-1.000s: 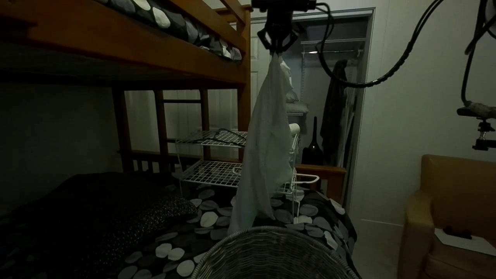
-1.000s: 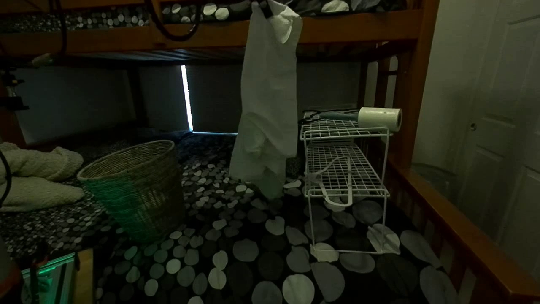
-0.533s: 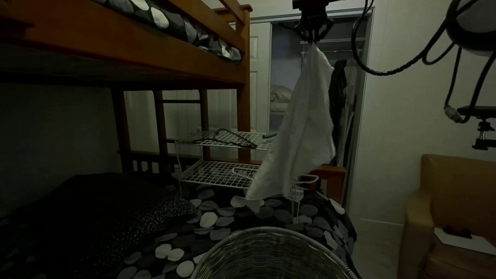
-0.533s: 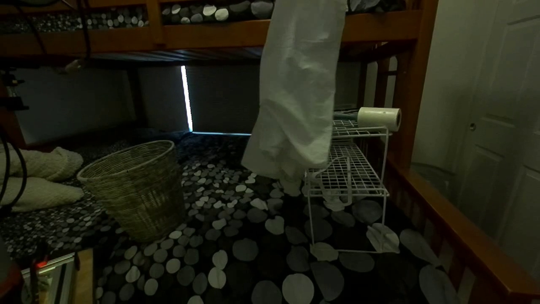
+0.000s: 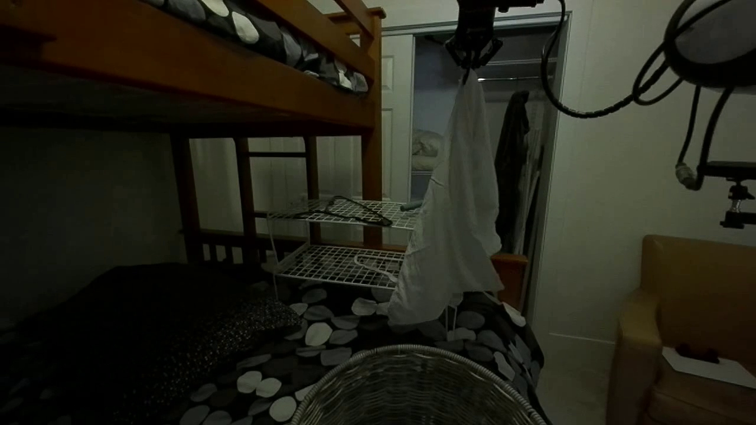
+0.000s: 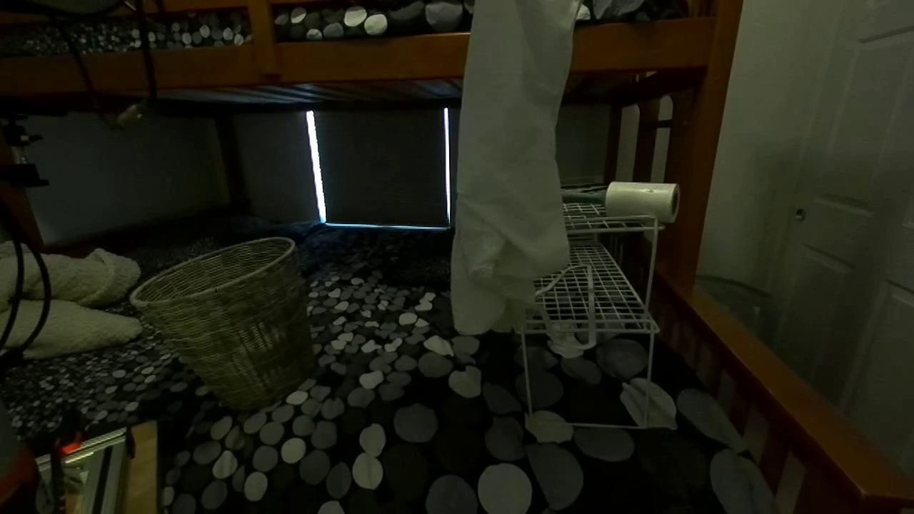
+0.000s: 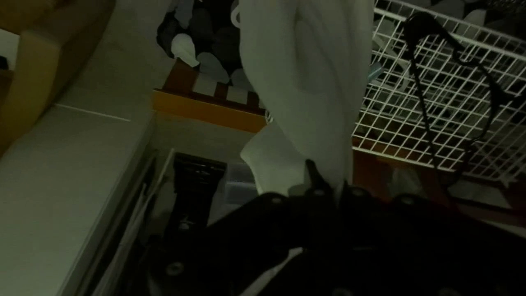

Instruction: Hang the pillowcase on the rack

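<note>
The white pillowcase [image 5: 455,206] hangs down from my gripper [image 5: 471,72], bunched at its top. It also shows in an exterior view [image 6: 510,164], where the gripper is out of frame above. In the wrist view my gripper [image 7: 328,183] has its dark fingers closed on the pillowcase [image 7: 312,82]. The white wire two-tier rack [image 5: 331,277] stands on the bed, also seen in the exterior view [image 6: 607,330] and the wrist view [image 7: 411,161]. The pillowcase covers part of the rack in both exterior views; I cannot tell whether they touch.
A black hanger [image 5: 360,211] lies on the rack's top tier. A white hanger [image 6: 591,307] sticks out from the lower tier. A white roll [image 6: 643,202] lies on top. A wicker basket [image 6: 235,328] stands on the bed. The bunk rail [image 6: 371,61] crosses above.
In both exterior views the gripper or pillowcase moved right during the first half second. Since then the gripper has dropped slightly, and the swinging cloth hangs straighter. The green light on the basket is gone.
</note>
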You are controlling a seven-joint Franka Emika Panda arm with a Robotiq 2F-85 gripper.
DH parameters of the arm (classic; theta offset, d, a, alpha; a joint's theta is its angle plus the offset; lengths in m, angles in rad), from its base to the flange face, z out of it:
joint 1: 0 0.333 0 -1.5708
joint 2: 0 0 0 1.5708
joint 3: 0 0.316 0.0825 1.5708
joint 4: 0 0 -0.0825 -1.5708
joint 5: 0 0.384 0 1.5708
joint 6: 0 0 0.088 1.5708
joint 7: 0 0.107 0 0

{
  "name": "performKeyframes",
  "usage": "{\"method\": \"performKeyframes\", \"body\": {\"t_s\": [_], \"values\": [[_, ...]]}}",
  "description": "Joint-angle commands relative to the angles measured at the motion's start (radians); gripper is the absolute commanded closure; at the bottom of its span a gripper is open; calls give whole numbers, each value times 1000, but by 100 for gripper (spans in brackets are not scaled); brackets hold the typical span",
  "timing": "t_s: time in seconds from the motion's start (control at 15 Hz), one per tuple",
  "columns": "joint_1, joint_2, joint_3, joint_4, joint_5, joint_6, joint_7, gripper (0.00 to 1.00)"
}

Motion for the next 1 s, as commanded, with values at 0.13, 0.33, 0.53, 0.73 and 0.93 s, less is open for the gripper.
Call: {"method": "performKeyframes", "body": {"t_s": [0.13,0.33,0.53,0.73,0.93], "values": [[-189,172,40,212,328,-98,-167,99],[-189,237,59,239,358,-229,-186,99],[-165,296,68,293,330,-311,-223,99],[-135,355,46,385,302,-217,-70,99],[-141,316,64,303,308,-204,-101,97]]}}
